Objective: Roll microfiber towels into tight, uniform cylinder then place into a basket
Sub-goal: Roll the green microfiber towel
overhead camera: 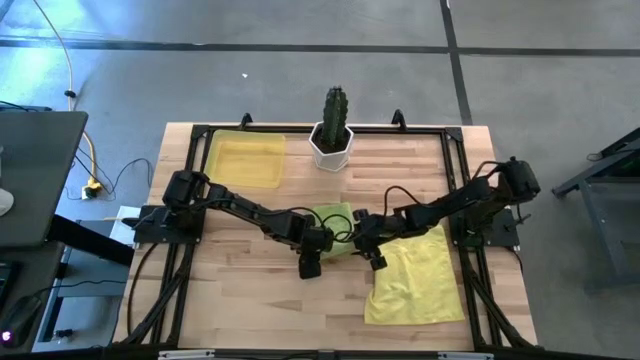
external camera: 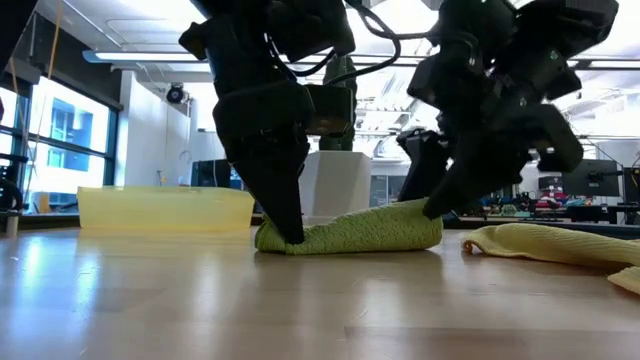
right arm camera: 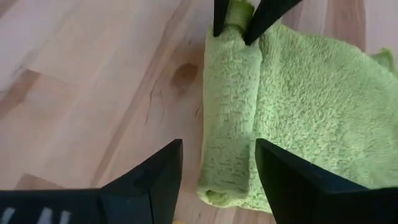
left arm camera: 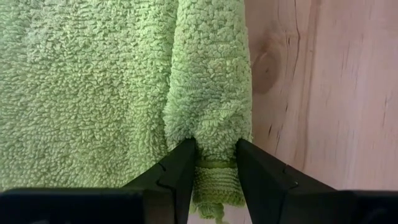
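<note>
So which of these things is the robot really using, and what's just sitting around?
In use:
green towel, partly rolled
left gripper, pinching one end of the roll
right gripper, open over the other end

Lying about:
yellow towel, flat on the table
basket
cactus pot

Green towel (external camera: pixel 350 230) between two hands

No writing, label, brand, number or sign can be read in any of the views.
</note>
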`<control>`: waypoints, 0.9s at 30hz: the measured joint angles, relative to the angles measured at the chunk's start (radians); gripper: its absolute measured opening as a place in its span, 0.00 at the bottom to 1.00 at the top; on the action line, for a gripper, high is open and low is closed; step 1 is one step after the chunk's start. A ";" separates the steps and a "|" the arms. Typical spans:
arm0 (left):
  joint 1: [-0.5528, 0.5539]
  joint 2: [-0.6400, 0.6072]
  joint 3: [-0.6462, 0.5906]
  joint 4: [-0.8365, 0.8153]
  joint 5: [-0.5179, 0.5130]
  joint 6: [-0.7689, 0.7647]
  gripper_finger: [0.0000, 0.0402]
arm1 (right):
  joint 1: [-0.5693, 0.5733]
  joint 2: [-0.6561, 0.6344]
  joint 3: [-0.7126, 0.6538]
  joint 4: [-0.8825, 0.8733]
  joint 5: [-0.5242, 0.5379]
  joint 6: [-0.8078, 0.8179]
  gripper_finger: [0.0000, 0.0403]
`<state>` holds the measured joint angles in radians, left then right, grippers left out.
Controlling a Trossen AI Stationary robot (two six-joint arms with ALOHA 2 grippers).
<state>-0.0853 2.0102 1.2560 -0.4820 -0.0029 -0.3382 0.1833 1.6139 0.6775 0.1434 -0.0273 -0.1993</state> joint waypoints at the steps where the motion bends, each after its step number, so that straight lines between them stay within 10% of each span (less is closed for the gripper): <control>1: 0.000 0.000 0.000 0.000 0.000 0.000 0.28 | 0.002 -0.010 0.009 -0.013 0.000 0.004 0.48; 27: 0.000 0.000 0.000 0.003 -0.001 0.000 0.28 | 0.019 0.145 0.061 -0.054 0.108 0.068 0.48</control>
<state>-0.0854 2.0102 1.2560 -0.4791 -0.0036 -0.3378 0.2028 1.7588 0.7387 0.0891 0.0803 -0.1313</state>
